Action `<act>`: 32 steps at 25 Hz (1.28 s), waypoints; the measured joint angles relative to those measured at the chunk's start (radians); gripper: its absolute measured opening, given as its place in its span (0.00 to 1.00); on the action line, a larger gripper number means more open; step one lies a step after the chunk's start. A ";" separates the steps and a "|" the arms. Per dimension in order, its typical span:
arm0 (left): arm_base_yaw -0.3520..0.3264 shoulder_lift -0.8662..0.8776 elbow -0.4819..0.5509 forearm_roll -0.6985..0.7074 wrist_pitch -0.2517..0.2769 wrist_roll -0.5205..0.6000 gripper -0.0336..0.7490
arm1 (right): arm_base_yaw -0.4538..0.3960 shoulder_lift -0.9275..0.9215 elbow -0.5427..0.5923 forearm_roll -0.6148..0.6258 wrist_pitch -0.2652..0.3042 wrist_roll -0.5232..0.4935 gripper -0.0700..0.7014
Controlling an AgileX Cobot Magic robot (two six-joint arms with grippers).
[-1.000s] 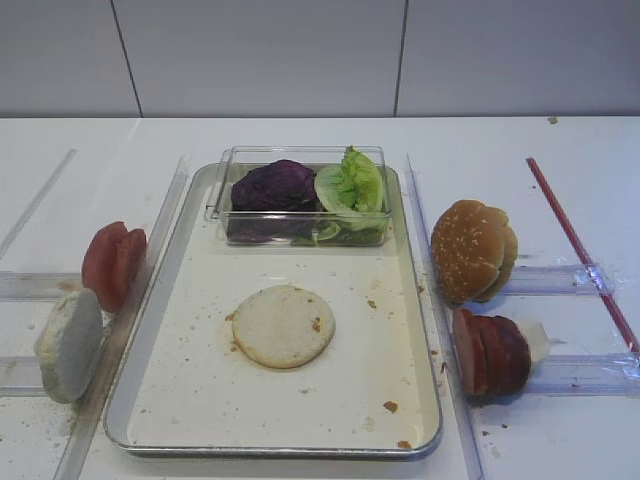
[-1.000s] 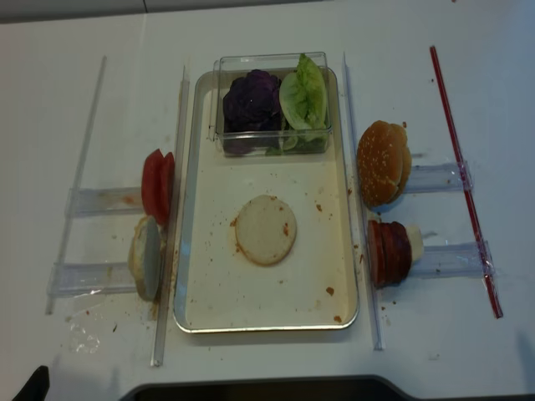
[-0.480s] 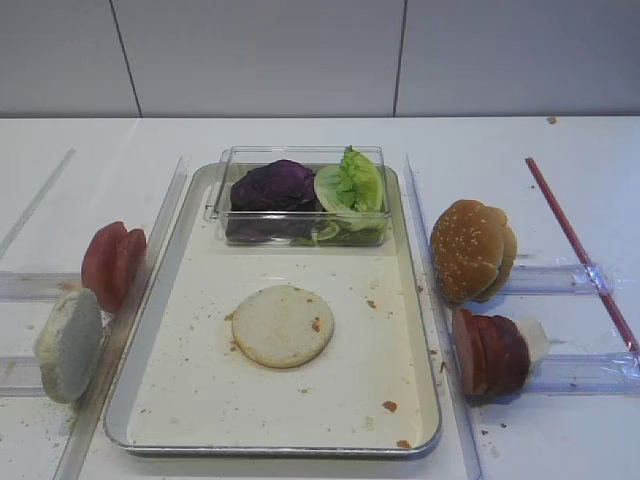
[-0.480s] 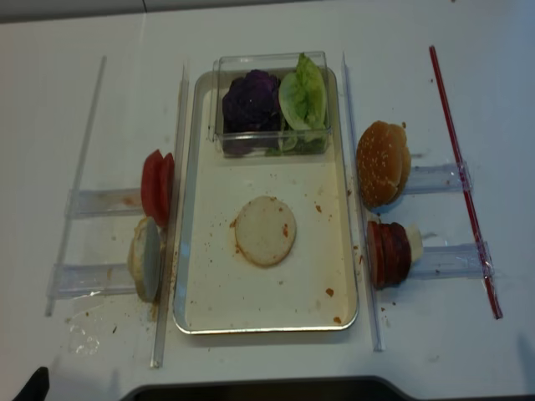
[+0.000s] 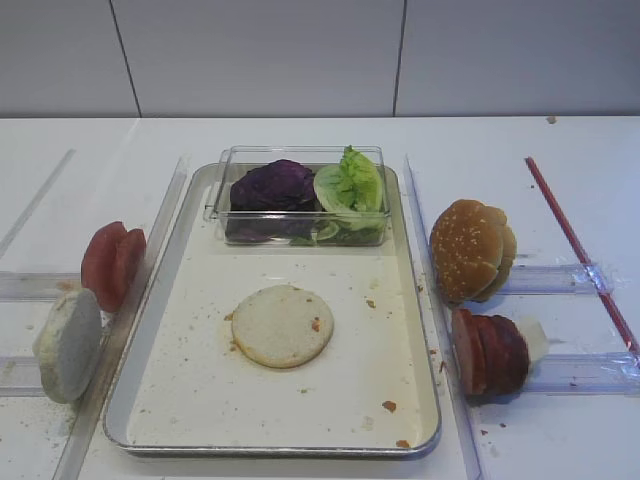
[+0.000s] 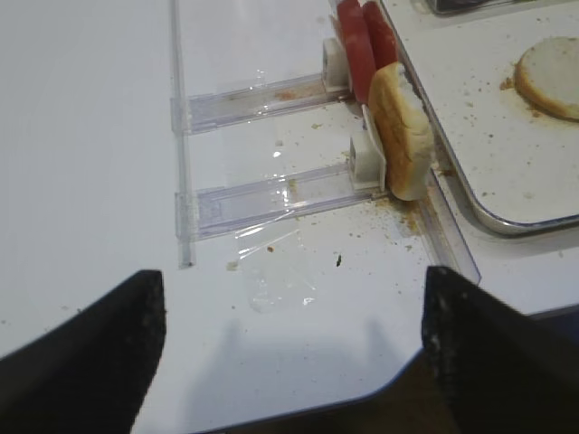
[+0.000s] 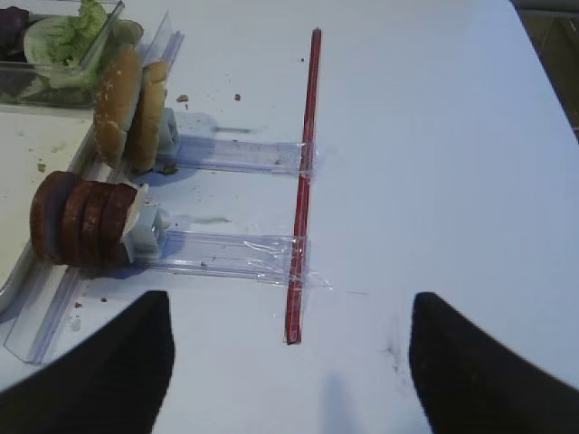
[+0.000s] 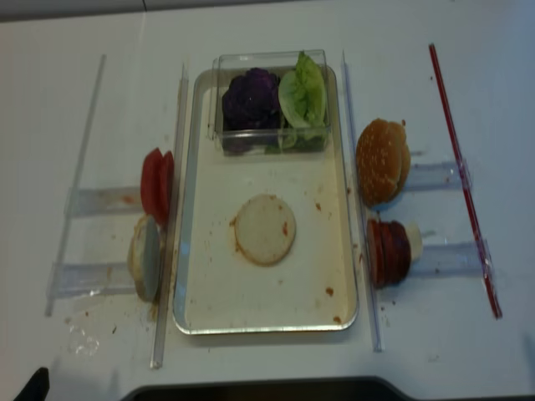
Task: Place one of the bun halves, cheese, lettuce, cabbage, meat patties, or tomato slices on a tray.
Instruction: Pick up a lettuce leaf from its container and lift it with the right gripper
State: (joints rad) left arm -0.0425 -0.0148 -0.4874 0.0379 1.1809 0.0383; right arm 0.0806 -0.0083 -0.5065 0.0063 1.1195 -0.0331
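Note:
A metal tray (image 5: pixel 240 400) holds a flat pale bun half (image 5: pixel 283 326) and, at its far end, a clear box with purple cabbage (image 5: pixel 273 187) and lettuce (image 5: pixel 350 185). Left of the tray, tomato slices (image 5: pixel 112 264) and another bun half (image 5: pixel 68 343) stand on edge. On the right stand sesame bun halves (image 5: pixel 472 249) and meat patties (image 5: pixel 490 352). No cheese shows clearly. My right gripper (image 7: pixel 289 362) is open over bare table, right of the patties (image 7: pixel 81 221). My left gripper (image 6: pixel 289 353) is open near the table's front edge, short of the bun half (image 6: pixel 398 131).
Clear plastic rails (image 5: pixel 560 280) hold the food on both sides of the tray. A long red strip (image 5: pixel 580 250) lies along the right. Crumbs dot the tray and the table. A scrap of clear film (image 6: pixel 276 271) lies by the left rails.

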 joint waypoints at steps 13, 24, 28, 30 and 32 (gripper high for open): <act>0.000 0.000 0.000 0.000 0.000 0.000 0.72 | 0.002 0.361 -0.342 0.082 0.078 -0.036 0.71; 0.000 0.000 0.000 0.000 0.000 0.000 0.72 | 0.003 0.676 -0.541 0.212 0.072 -0.083 0.71; 0.000 0.000 0.000 0.000 0.000 0.000 0.72 | 0.003 0.791 -0.585 0.265 0.071 -0.104 0.71; 0.000 0.000 0.000 0.000 0.000 0.000 0.72 | 0.003 0.847 -0.605 0.294 0.068 -0.123 0.71; 0.000 0.000 0.000 0.000 0.000 0.000 0.72 | 0.003 0.894 -0.626 0.318 0.066 -0.135 0.71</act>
State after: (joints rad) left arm -0.0425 -0.0148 -0.4874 0.0379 1.1809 0.0383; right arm 0.0837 0.8855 -1.1324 0.3246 1.1853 -0.1680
